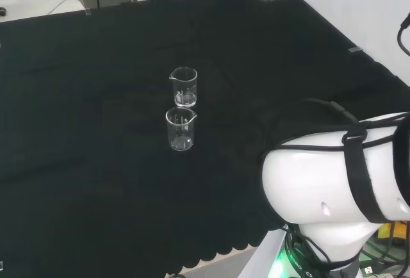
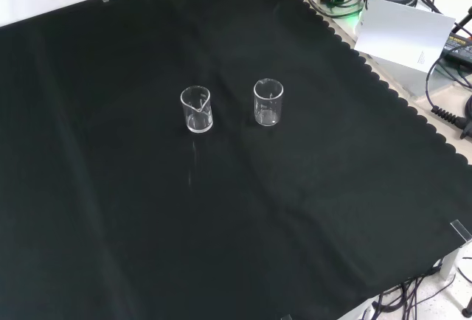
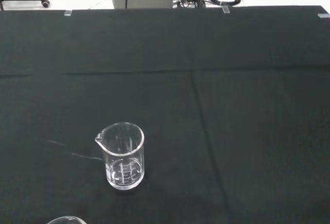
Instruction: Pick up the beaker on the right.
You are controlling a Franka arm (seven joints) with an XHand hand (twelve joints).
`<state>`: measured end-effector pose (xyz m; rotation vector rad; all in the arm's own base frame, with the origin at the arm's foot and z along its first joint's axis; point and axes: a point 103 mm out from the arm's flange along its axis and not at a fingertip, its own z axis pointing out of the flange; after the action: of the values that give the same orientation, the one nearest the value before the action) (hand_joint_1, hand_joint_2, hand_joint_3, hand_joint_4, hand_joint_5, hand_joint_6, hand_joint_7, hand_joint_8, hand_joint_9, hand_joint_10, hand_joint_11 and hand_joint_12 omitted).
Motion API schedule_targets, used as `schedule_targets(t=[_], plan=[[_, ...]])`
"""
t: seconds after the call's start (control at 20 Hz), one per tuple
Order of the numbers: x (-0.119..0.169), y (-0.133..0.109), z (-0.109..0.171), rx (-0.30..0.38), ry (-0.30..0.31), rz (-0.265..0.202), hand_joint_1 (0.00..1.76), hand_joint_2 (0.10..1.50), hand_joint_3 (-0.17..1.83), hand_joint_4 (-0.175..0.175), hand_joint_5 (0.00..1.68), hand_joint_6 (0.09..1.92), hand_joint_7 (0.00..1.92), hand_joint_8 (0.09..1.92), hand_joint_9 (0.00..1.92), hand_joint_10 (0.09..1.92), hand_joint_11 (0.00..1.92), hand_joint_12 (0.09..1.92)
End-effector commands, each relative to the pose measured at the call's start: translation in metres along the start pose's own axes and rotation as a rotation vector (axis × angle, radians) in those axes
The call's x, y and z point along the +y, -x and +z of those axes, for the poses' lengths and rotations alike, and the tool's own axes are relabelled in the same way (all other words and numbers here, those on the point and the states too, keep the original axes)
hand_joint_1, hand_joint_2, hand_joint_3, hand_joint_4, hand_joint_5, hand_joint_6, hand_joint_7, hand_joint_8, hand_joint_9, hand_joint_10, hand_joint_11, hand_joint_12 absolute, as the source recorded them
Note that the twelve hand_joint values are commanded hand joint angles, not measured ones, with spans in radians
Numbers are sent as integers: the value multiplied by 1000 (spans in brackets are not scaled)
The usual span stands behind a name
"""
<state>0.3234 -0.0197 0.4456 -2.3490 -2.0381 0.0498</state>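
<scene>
The right beaker [image 2: 268,102] stands upright on the black surface [image 2: 110,224], as the front view has it, with the left beaker [image 2: 197,109] near it and apart. In the head view they stand one behind the other, the nearer [image 1: 180,128] just before the farther [image 1: 184,86]. Both look empty. How the robot hand is set, I cannot tell, but the beakers lie lower than it.

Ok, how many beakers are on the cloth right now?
2. In the front view they stand side by side near the middle of the black cloth: the left beaker and the right beaker, upright and apart. Clear glass is hard to see, but no others show.
</scene>
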Motion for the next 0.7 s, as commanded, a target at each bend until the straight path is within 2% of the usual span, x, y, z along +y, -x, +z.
schedule_targets(t=[0.05,0.2,0.4,0.7], plan=[[29,14,47,36,-18,6,51,1260,284,-17,322,87,64,509,187,627,0,1371],[55,22,72,85,-30,-3,101,1234,268,-17,325,87,90,522,216,639,0,1381],[90,30,100,155,-22,-37,260,1154,231,-18,328,87,120,546,265,658,4,1394],[130,25,148,185,-54,-87,416,1066,200,-21,330,87,136,566,303,668,13,1402]])
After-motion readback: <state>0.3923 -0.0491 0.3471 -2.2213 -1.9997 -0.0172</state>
